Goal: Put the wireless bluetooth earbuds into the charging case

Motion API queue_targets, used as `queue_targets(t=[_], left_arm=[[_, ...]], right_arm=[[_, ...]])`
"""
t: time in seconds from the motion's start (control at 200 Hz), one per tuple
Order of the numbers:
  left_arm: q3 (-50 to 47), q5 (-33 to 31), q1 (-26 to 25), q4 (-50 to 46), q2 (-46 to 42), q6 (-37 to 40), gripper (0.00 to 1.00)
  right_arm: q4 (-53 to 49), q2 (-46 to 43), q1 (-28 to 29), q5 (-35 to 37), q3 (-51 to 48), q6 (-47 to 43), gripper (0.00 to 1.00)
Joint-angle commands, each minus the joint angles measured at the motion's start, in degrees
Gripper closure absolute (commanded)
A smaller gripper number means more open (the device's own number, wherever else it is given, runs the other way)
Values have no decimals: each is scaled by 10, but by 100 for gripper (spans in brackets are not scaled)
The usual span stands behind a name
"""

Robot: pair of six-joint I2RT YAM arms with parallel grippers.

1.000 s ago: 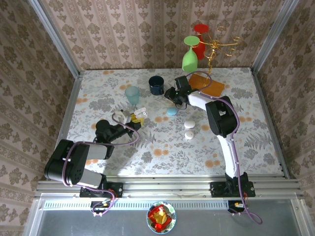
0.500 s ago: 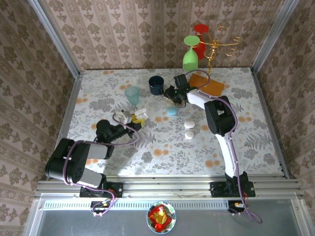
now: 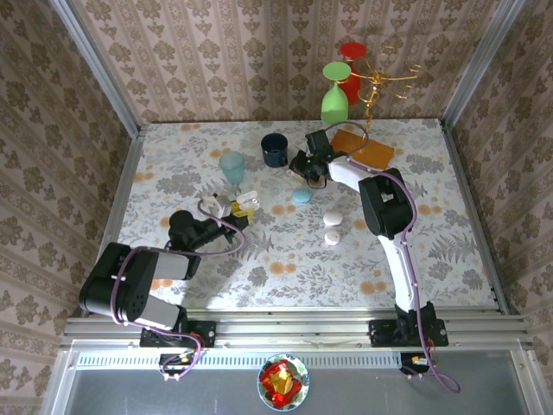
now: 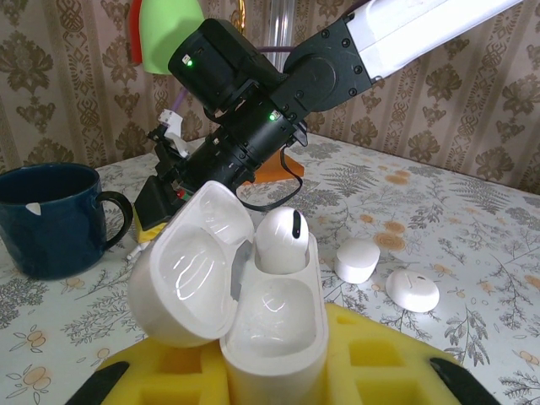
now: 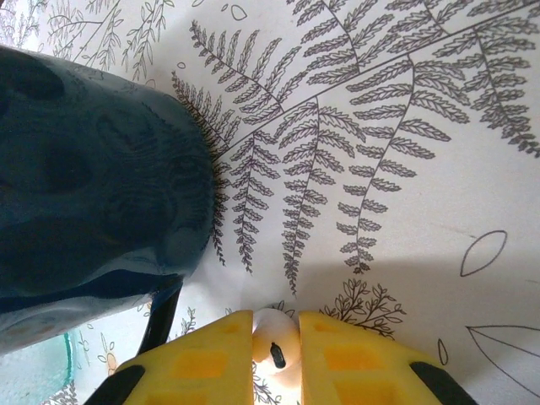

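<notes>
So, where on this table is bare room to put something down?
The table is bare right of the right arm, and along the near edge below the white cases. The far middle is crowded: teal glass, blue mug, orange pad, left gripper holding the charging case, right gripper closed on an earbud.

top cam high, near side, looks down on whole surface (image 3: 285, 259); left wrist cam low, level, facing right arm (image 4: 422, 34); right wrist cam v close, pointing down; all share blue mug (image 3: 275, 150)
</notes>
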Motion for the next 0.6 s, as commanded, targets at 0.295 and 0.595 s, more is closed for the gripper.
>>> queue_targets(t=[0.295,0.595], left_arm=[[-5,11,7,13,8,17,98],[0,17,6,13,18,19,98]], right_arm=[[36,-101,17,7,-122,-83,82],[129,-215,32,25,-260,-144,81]])
